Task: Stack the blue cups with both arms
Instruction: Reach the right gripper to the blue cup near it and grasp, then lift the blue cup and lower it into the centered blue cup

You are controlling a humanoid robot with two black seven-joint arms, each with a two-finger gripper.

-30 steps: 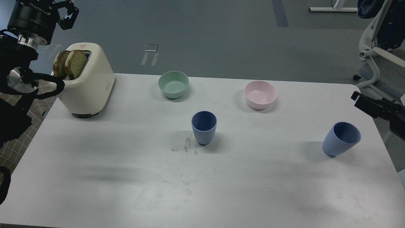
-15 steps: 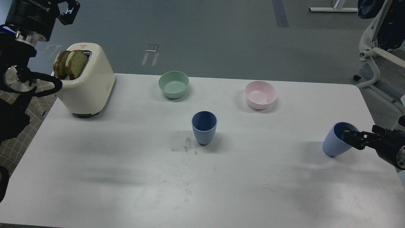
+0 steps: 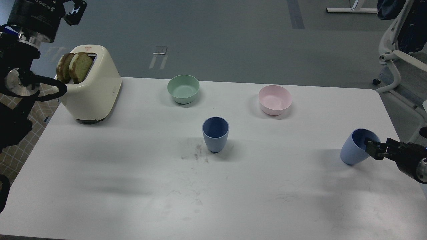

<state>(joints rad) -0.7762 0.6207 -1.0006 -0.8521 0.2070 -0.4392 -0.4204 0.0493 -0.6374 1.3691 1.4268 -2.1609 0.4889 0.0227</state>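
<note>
Two blue cups stand upright on the white table [image 3: 133,173]. One cup [image 3: 215,134] is in the middle. The other cup [image 3: 354,148] is near the right edge. My right gripper [image 3: 373,149] comes in low from the right and sits at that cup's right rim, one finger [image 3: 369,142] over the cup's mouth, the jaws apart. My left gripper [image 3: 71,6] is raised at the top left, above and behind the toaster, far from both cups, partly cut off by the frame, its visible finger splayed outward and empty.
A cream toaster [image 3: 91,91] with two slices of bread stands at the back left. A pale green bowl [image 3: 183,88] and a pink bowl [image 3: 275,99] sit behind the middle cup. An office chair [image 3: 400,56] stands beyond the right corner.
My right gripper came down from above the table's right edge to the right cup's rim. My left gripper rose a little. Neither cup moved.
</note>
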